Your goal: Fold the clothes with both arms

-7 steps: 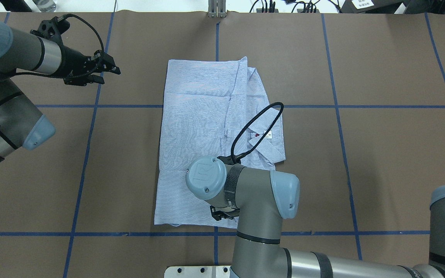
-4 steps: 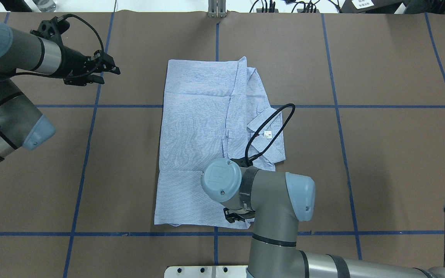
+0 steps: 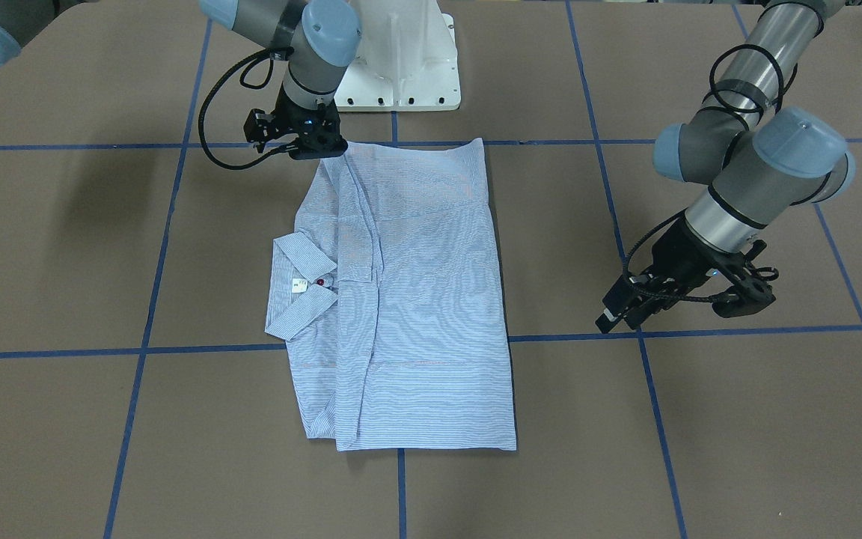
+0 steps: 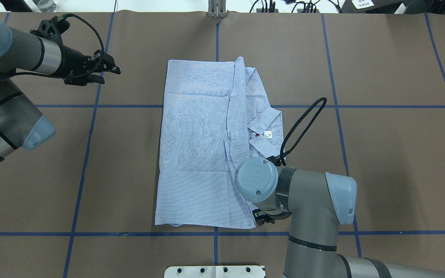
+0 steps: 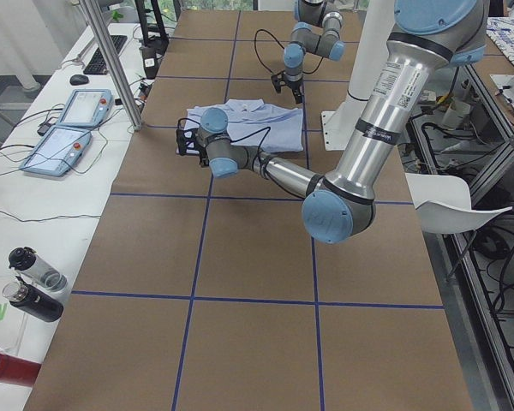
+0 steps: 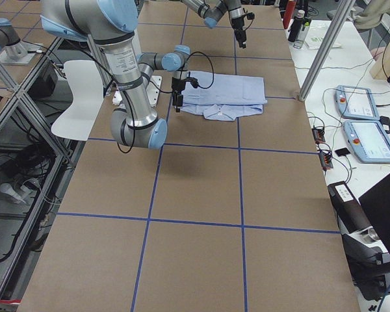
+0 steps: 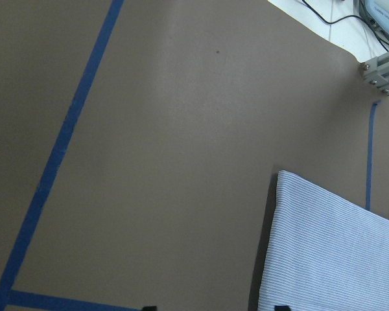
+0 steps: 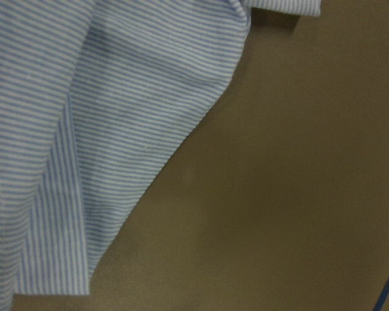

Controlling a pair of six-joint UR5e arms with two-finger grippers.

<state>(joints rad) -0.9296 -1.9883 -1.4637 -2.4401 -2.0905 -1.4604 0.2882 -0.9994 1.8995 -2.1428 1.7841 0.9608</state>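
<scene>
The striped shirt lies folded in a long rectangle at the table's middle, collar and white neck label on its right side; it also shows in the front view. My right gripper points down at the shirt's near right corner. Its fingers are open. The right wrist view shows only the shirt's edge flat on the table. My left gripper is open and empty, above the table left of the shirt's far corner.
The white pedestal base stands at the table's near edge, just behind the right gripper. A metal post stands at the far edge. Blue tape lines cross the brown table. Two tablets and bottles lie on a side table.
My right arm has moved to the right along the shirt's near edge, from its middle to its right corner. The collar is now uncovered. The left arm has not moved.
</scene>
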